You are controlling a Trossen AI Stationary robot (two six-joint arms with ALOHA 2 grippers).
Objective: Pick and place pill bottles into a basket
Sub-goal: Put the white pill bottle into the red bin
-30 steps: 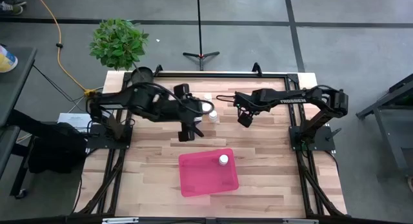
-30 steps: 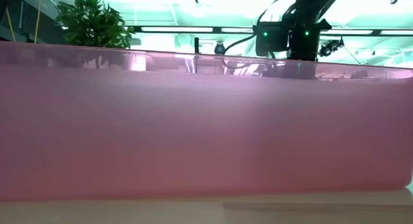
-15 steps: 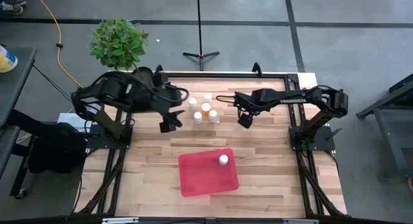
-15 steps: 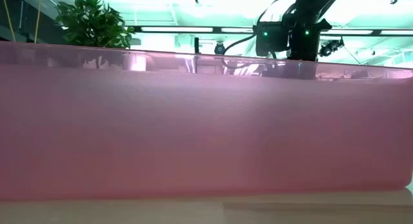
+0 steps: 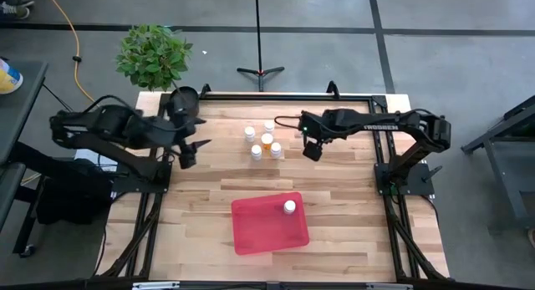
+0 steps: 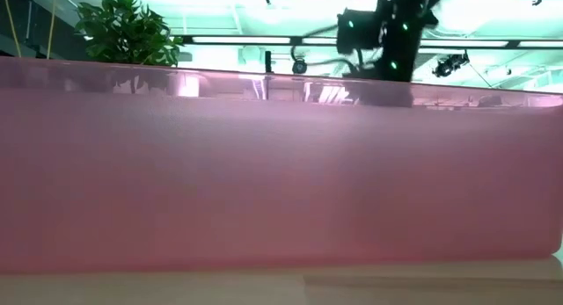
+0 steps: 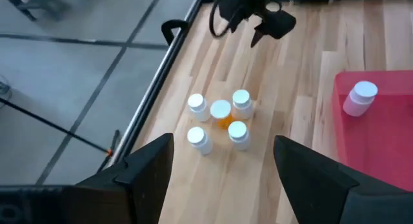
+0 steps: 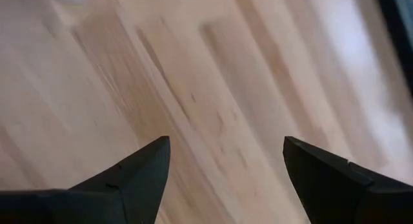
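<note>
**One bottle in the basket, five on the table**

The basket holds one bottle in its corner nearest the cluster. Five bottles stand bunched beyond the basket. The right gripper, fingers spread, hangs just beside the cluster. The left gripper, also spread, is well apart from it.

Even overhead light, soft shadows, teal-tinted low view, blurred right wrist view

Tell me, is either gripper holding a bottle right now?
No. The left gripper and right gripper are both open and empty; five pill bottles stand on the table, one in the basket.
</note>
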